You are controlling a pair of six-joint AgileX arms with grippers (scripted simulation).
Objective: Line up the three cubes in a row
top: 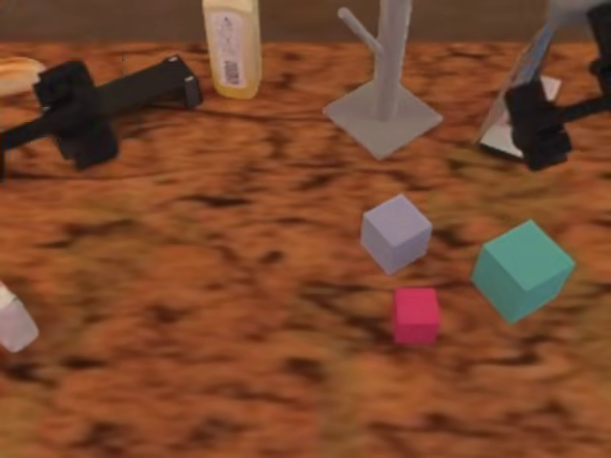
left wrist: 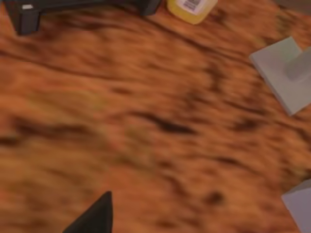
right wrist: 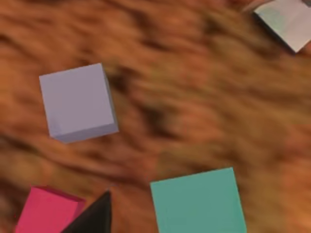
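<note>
With the right gripper (top: 537, 129) at upper right, its jaws' opening impossible to tell, it should descend squarely over the large teal-green cube (top: 522, 270), avoiding the pale lavender-grey cube (top: 396, 232) and small magenta-pink cube (top: 415, 316).

Light is even and fairly bright across the table (top: 191, 315), with no glare or hard highlights. Shadows are faint: only soft darkening at the base of the lavender cube (right wrist: 77, 102) and teal cube (right wrist: 197, 204). All 3 views are soft; the wood grain smears into streaks, worst in both wrist views. No edge distortion shows.
</note>
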